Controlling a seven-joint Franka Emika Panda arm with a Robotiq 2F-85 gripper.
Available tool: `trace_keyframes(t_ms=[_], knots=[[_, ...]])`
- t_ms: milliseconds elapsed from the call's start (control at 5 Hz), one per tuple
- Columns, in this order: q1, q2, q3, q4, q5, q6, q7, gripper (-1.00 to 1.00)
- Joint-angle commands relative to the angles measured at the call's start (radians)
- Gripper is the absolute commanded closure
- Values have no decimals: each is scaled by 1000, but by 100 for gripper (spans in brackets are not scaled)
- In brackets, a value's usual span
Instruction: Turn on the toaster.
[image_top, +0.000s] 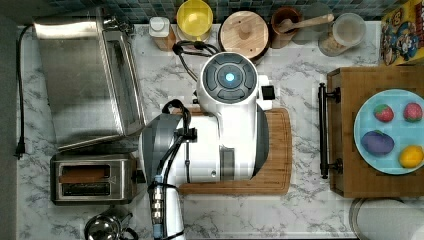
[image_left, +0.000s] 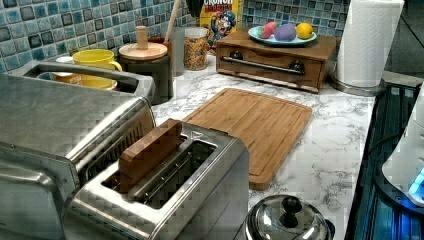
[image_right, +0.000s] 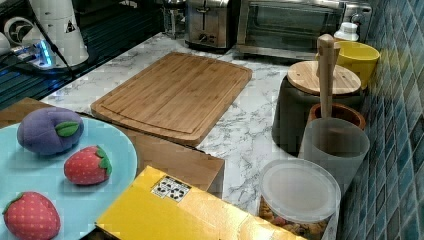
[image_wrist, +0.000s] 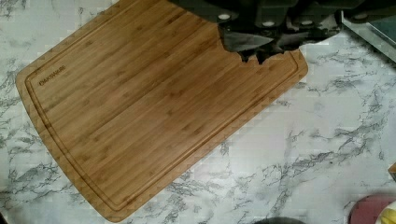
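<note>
The toaster (image_top: 92, 178) is a small brushed-steel box at the top view's lower left, with a brown slice (image_top: 84, 173) standing in one of its two slots. Its black lever knob (image_top: 140, 176) sticks out of the end facing the arm. The toaster (image_left: 175, 195) fills the left view's foreground, and the toaster (image_right: 207, 21) stands at the far end of the counter in the right view. In the wrist view my gripper (image_wrist: 256, 52) hangs above a corner of the bamboo cutting board (image_wrist: 140, 107), its dark fingers close together and holding nothing.
A large steel toaster oven (image_top: 82, 80) stands beside the toaster. A shiny metal pot (image_top: 102, 227) sits on its other side. The white arm (image_top: 225, 125) hangs over the cutting board (image_top: 277, 150). Jars and a yellow cup (image_top: 194, 19) line the tiled wall; a wooden box (image_top: 350, 135) carries a plate of toy fruit.
</note>
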Motion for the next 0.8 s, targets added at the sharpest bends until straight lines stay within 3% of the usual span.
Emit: trace_keyframes(t_ms=[200, 400, 600, 800], knots=[[1, -2, 4, 0, 3, 4, -14, 100], [16, -14, 18, -58, 17, 40, -46, 100], [142, -33, -33, -133, 42, 59, -113, 100], [158, -45, 23, -174, 31, 83, -144, 100]])
